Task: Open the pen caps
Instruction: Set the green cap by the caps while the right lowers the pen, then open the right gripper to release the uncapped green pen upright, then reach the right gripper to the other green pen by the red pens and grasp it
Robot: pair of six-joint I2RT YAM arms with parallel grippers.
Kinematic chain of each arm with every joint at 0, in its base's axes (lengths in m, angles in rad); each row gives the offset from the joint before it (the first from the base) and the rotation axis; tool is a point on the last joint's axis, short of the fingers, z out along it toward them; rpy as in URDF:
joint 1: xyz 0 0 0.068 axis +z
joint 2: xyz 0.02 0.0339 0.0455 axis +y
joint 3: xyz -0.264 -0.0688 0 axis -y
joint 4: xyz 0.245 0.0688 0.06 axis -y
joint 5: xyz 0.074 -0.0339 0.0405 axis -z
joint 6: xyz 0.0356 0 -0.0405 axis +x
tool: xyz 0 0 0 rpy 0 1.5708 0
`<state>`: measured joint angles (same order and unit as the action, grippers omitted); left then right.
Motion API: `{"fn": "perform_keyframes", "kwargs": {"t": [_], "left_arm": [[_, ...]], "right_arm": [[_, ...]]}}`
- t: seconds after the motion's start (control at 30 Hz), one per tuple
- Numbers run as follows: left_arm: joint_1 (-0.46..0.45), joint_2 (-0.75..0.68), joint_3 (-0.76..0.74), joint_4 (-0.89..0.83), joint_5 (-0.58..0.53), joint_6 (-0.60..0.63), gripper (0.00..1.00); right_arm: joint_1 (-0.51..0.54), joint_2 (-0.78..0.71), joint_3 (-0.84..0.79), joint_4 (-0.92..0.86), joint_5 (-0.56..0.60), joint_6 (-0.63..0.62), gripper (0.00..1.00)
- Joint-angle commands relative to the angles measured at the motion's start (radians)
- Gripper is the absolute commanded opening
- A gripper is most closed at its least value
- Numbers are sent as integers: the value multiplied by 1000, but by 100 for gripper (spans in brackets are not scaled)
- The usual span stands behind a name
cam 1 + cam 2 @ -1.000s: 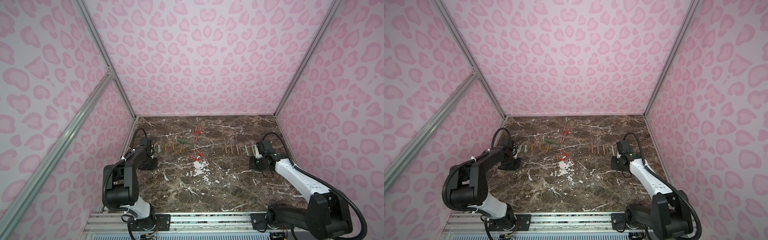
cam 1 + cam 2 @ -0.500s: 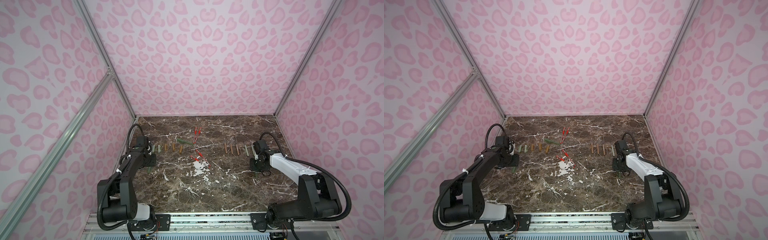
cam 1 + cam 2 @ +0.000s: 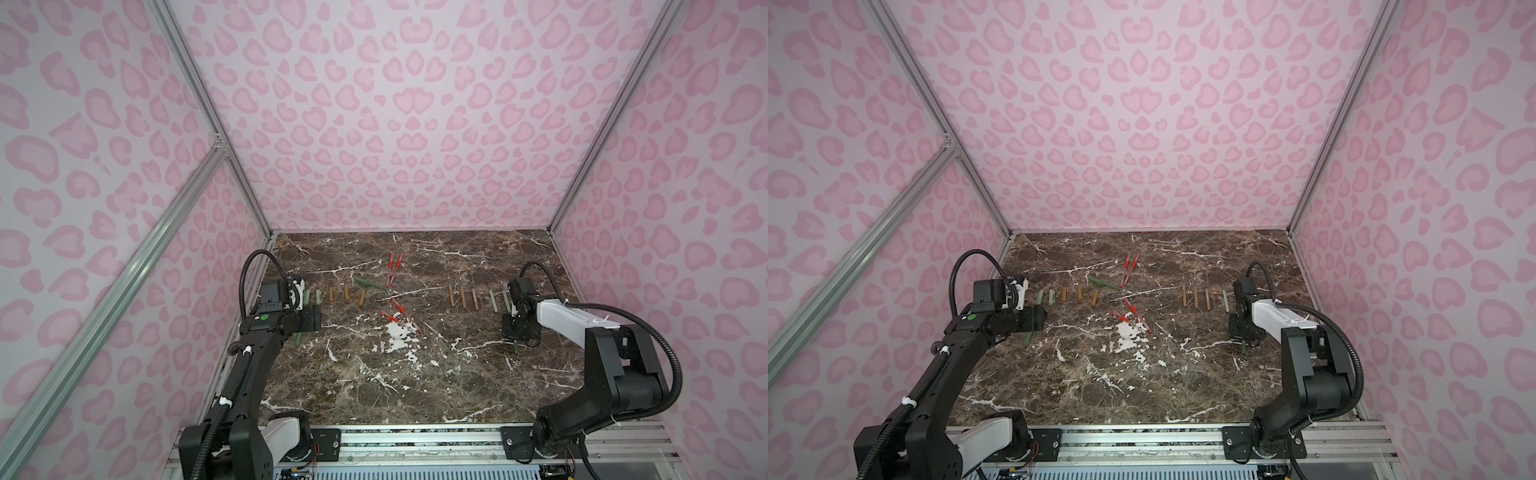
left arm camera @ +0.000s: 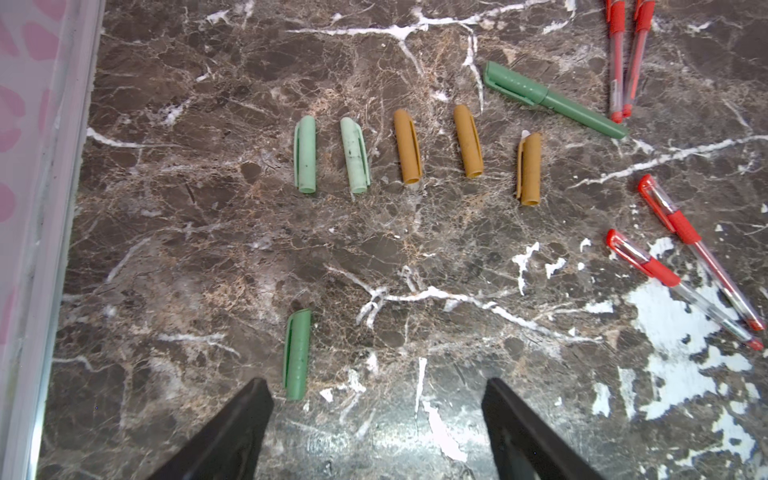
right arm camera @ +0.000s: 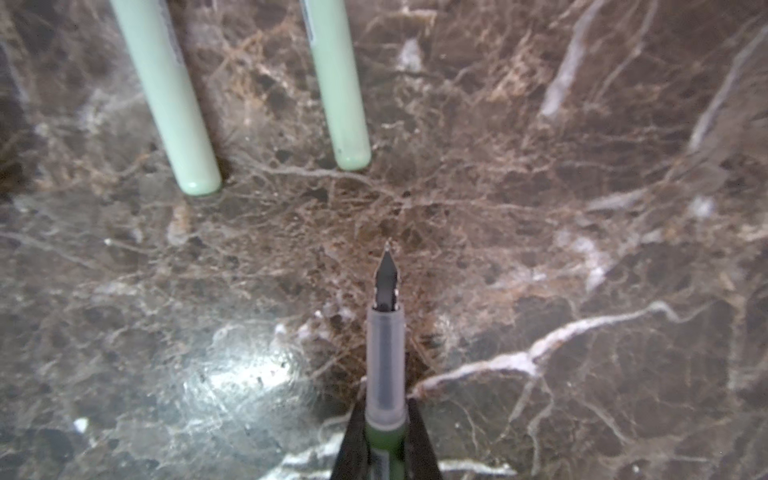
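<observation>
In both top views, a dark brown marble surface (image 3: pixel 415 374) veined with white lies inside a booth of pink leopard-print walls (image 3: pixel 395 116) braced by aluminium rails (image 3: pixel 892 216). Pen caps (image 3: pixel 347 294) line up across the far left half, bare pen barrels (image 3: pixel 1196 296) across the right, red pens (image 3: pixel 395 268) between them.

In the left wrist view, the left hand (image 4: pixel 376 419) is released, its fingers (image 4: pixel 232 432) spread wide above the surface; a dark green cap (image 4: pixel 297 354) lies just beside one finger, with two pale green caps (image 4: pixel 305 154) and three tan caps (image 4: pixel 407 146) in a row beyond.

In the right wrist view, the right hand (image 5: pixel 384 453) is clenched on a dark green pen (image 5: pixel 384 353), nib bared, near two pale green barrels (image 5: pixel 166 95).
</observation>
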<state>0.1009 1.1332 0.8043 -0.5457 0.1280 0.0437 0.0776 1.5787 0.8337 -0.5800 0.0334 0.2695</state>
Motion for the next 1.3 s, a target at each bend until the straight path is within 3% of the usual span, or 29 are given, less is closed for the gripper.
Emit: {"fn": "perform_keyframes", "kwargs": {"t": [0.0,0.2,0.53,0.7,0.9,1.03,1.27], "left_arm": [[1,-12,6,24,23,-11,85],[1,-9,26,10,30,-23,86],[2,-21,29,6,24,-25,87],[2,-28,37,0,25,-32,89],[5,-36,33,3,42,-29,94],[6,-48,17,13,90,-30,96],[7,-74,9,8,118,-31,98]], "right_arm": [[0,21,-10,-9,5,-9,12],[1,11,-24,-6,0,-3,21],[8,-14,-10,-24,15,1,27],[18,-116,12,-84,48,21,35],[137,-183,134,-123,8,29,44],[246,-102,268,-66,-60,21,47],[434,212,657,-100,-99,-25,49]]}}
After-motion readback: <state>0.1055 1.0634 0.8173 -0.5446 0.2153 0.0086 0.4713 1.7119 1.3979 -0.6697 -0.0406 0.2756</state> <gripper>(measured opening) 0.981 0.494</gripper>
